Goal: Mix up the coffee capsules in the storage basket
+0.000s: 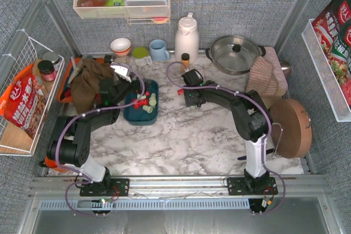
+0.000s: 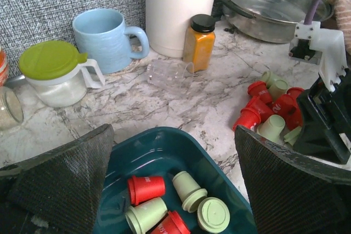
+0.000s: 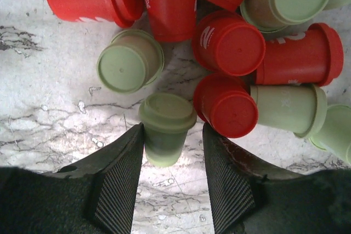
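— What do the right gripper's fingers have?
— The right gripper (image 3: 171, 152) points down; its fingers (image 3: 118, 182) stand close on either side of one green capsule (image 3: 164, 130) lying on the table (image 3: 49, 113); one finger touches it, the other shows a sliver of shadow, so whether they pinch it I cannot tell; only the right wrist view shows this, since from above the arm covers it.
— And past the tips?
— A heap of capsules (image 3: 227, 42), red and pale green, packed together; the left wrist view puts that heap to the right of the basket (image 2: 137, 152), apart from it.
— The left gripper?
— The left gripper (image 2: 173, 135) hangs over the basket, its fingers (image 2: 60, 184) spread wide with nothing between them; five capsules show inside, two red and three green; the top view gives them only as specks.
— Farther out?
— Beyond the basket stand a bottle (image 2: 199, 39) of orange powder, a blue mug (image 2: 104, 39), a green-lidded jug (image 2: 55, 72) and a white flask (image 2: 181, 9); a lidded pan (image 2: 274, 4) sits beyond and to the right; the top view alone shows a brown cloth (image 1: 88, 83) left of the basket.
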Available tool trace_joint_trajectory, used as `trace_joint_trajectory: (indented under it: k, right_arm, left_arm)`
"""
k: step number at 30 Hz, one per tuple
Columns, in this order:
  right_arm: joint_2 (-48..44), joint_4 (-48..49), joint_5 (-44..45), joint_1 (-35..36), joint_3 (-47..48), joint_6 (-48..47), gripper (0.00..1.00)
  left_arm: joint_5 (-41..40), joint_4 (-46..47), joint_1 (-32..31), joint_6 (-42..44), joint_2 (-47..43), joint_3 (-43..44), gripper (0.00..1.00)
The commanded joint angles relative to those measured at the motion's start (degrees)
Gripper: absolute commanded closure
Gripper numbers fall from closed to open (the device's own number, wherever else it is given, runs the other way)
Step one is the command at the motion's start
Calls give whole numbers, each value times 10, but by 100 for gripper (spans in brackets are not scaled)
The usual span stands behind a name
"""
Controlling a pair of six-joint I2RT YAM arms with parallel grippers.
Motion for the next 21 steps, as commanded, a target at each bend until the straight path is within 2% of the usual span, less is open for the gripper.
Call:
trace_joint_trajectory:
  k: [1, 6, 10, 14, 16, 21]
  right_arm:
    - [18, -28, -11, -4, 24, -4, 50]
    - [10, -20, -15, -5, 15, -4, 54]
    - [0, -10, -21, -6, 1, -9, 63]
    - [-27, 16, -26, -6, -27, -12, 71]
    - [-42, 27, -28, -5, -41, -10, 72]
    - [-88, 44, -44, -3, -68, -6, 76]
  left_arm:
    - [-34, -70, 0, -31, 6, 30, 1]
    - [-136, -224, 2, -89, 19, 107, 1]
    - [-143, -366, 6, -99, 49, 188, 1]
    - [-72, -358, 9, -125, 68, 192, 1]
    - [-47, -346, 9, -131, 78, 194, 1]
    - [-56, -366, 3, -114, 75, 207, 1]
